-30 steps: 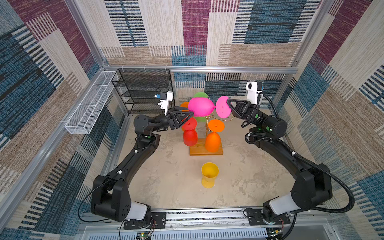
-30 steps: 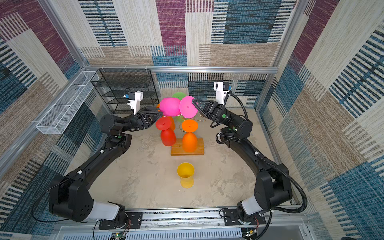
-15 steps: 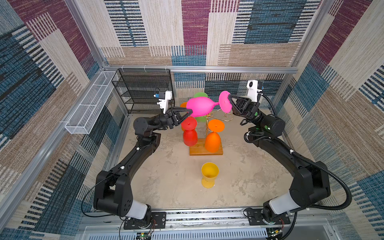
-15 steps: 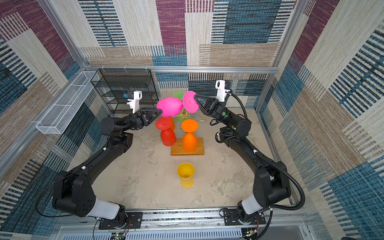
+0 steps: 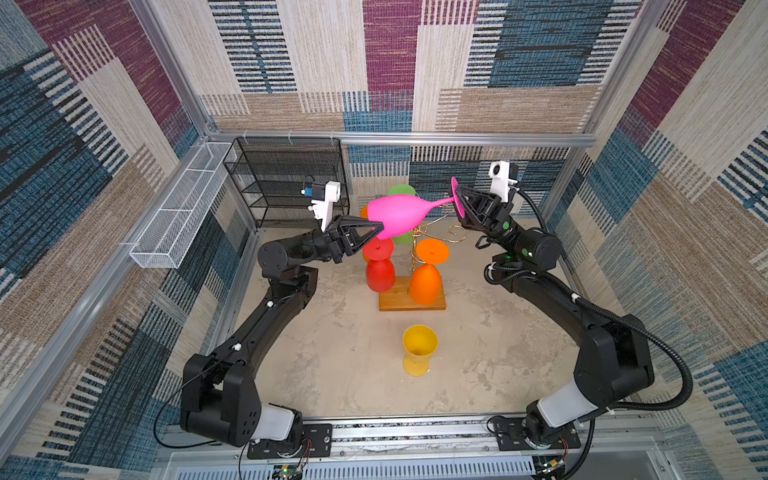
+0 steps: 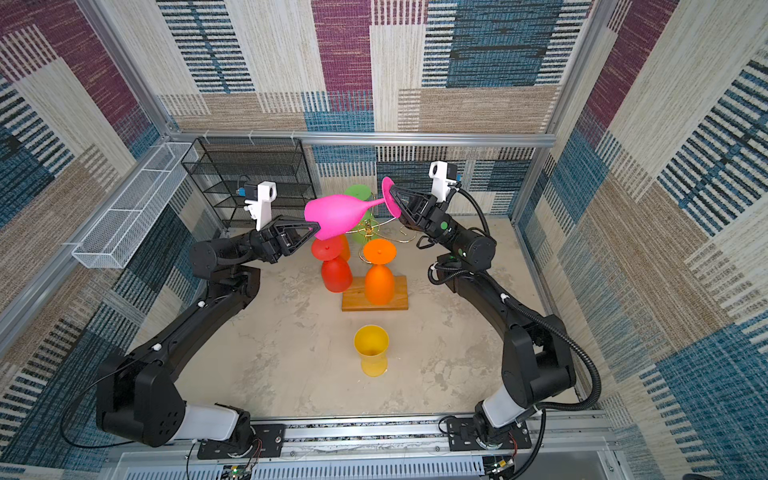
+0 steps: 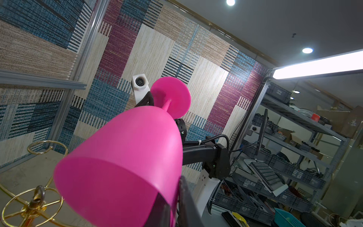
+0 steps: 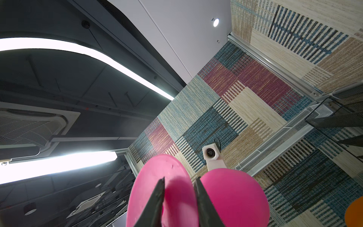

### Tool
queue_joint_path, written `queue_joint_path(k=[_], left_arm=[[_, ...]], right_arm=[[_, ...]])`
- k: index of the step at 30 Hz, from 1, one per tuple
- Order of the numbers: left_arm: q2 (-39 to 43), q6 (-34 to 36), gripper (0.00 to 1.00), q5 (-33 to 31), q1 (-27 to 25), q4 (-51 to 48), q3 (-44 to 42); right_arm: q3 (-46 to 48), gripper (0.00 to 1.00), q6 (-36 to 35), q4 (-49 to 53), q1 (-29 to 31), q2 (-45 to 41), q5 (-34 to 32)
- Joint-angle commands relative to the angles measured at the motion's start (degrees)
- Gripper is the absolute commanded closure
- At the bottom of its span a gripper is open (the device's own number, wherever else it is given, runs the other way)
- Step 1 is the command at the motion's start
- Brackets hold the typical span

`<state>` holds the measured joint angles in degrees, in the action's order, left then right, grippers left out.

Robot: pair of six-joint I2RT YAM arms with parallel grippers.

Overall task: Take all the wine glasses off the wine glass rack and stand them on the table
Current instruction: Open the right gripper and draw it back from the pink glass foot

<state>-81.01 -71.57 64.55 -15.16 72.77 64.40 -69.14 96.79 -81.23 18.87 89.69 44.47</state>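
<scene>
On the left wall hangs the white wire basket [image 5: 178, 216], and the black mesh shelf [image 5: 286, 183] fills the far-left corner of the desk [image 5: 353, 353].

The left end effector [image 5: 376, 229] is clamped on the rim of the pink wine glass [image 5: 399, 214]. The left wrist view shows one finger [image 7: 188, 206] pressed against the bowl wall at its mouth.

The glass is in the air, clear of the wine glass rack [image 5: 390, 301] and above its curled arms, toward the far edge. Its long axis lies nearly level, with the mouth toward the left arm and the foot a little higher toward the right arm.

Below it, a red glass [image 5: 379, 270], an orange glass [image 5: 424, 282] and a green glass [image 5: 402, 192] hang upside down on the rack. A yellow glass [image 5: 419, 351] stands upright nearer the front edge.

The right end effector [image 5: 460, 199] sits at the foot with its fingers [image 8: 157, 200] a little apart around the disc. I cannot tell whether they touch it.

The left arm seems to have the only firm hold. The right arm probably needs to draw back along the stem's line, away from the foot, before the glass is swung toward the open desk.
</scene>
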Motion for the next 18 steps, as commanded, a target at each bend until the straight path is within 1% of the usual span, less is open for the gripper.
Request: queue_joint_path(k=[1,3,5,8,10,12,14,15,17,18], left_arm=[[0.9,0.1,1.0,0.6,-0.1,1.5,0.2],[1.6,0.1,1.0,0.8,-0.1,1.5,0.2],[2.3,0.3,1.0,1.1,-0.1,1.5,0.2],[3.7,1.0,1.0,1.5,-0.1,1.0,0.3],[4.8,1.6,1.0,2.2,-0.1,-0.4,0.6],[6.1,3.4,1.0,2.8,-0.1,-2.9,0.9],[7.8,7.4,1.0,3.1,-0.2,-8.7,1.2],[9.1,11.0,1.0,3.2,-0.3,-14.1,1.5],[12.0,20.3,1.0,2.8,-0.8,-27.5,2.5],[13.6,26.7,1.0,2.1,-1.2,-35.5,3.5]], right_arm=[[0.7,0.58,-2.3,-20.2,0.3,-0.7,5.6],[1.3,0.53,-4.0,-18.2,0.3,-1.4,6.0],[1.9,0.51,-6.4,-15.2,0.1,-2.5,6.7],[3.0,0.47,-11.8,-8.0,-0.6,-5.3,7.8],[3.7,0.45,-17.7,0.1,-1.4,-8.3,8.1],[3.9,0.42,-26.1,12.3,-2.0,-11.9,7.5],[3.5,0.39,-35.8,25.7,-2.4,-15.6,5.1],[2.8,0.38,-40.7,32.3,-2.4,-17.6,3.4],[1.7,0.38,-47.7,42.6,-2.8,-20.5,0.4],[1.2,0.37,-50.6,46.8,-3.2,-21.8,-1.2]])
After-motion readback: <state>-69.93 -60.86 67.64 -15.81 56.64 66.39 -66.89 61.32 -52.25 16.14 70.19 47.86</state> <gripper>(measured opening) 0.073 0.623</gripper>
